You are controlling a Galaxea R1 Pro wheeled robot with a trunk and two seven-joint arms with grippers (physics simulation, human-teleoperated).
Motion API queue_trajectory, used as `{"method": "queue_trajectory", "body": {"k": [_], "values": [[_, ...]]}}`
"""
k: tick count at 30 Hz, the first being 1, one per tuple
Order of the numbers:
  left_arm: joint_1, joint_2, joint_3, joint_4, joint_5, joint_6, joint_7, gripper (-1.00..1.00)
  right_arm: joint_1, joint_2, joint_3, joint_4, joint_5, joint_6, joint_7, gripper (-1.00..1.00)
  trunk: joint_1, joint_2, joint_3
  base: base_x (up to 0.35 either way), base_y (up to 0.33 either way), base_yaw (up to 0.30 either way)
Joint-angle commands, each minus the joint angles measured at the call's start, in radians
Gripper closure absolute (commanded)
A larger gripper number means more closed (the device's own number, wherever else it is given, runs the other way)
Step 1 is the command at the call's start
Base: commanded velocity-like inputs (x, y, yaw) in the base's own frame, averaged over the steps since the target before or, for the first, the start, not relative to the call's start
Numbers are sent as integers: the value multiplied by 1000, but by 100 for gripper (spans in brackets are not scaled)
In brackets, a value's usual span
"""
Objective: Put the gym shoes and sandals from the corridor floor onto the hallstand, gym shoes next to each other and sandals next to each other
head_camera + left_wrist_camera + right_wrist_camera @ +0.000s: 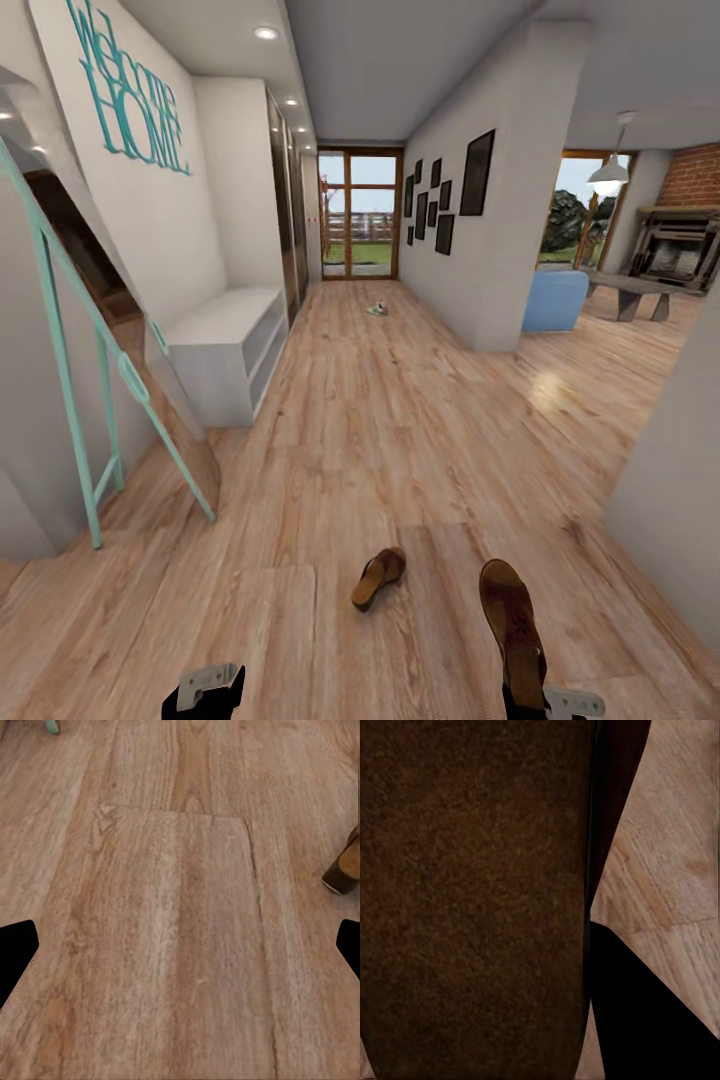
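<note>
Sandals sit low in the head view: one sandal (378,577) lies on the corridor floor (400,440) at lower centre, tipped partly on its side, and the other sandal (512,620) stretches along the lower right of the frame, its near end meeting the right pincer (560,705) at the bottom edge. In the right wrist view that sandal's dark brown footbed (472,900) takes up most of the picture, with a black finger (645,1020) close against its edge and bare planks beyond; the right pincer looks clenched on this sandal (the actual contact points are hidden by the sandal itself).

At the lower left of the head view is the left pincer (205,692), above bare wood. In the left wrist view its dark fingertips (15,952) sit far apart at the two side edges with nothing but floor between them, so it is released; the end of the floor sandal (345,866) shows at the right edge of that picture.

Along the left wall, at middle left of the head view, stands the pale grey hallstand (230,350), well apart from both sandals. Far down the corridor, near upper centre, a small pale gym shoe (377,309) lies on the floor before the glass door (358,215). A teal-framed mirror (90,400) leans at the left of the frame.
</note>
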Motion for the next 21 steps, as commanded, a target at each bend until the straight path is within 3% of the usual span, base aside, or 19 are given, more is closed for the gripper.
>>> {"method": "queue_trajectory", "body": {"k": [1,6,21], "values": [[0,0,1,1,10,-2,-7,-100,-1,0,2,1,-12,-3,0,100,0,0,-1,2,303,-298],[0,0,1,0,10,-2,-7,-100,-1,0,3,1,-12,-3,0,100,0,0,-1,1,219,-298],[0,1,1,0,10,-2,-7,-100,-1,0,4,1,-11,-3,0,100,0,0,-1,33,8,-298]]}}
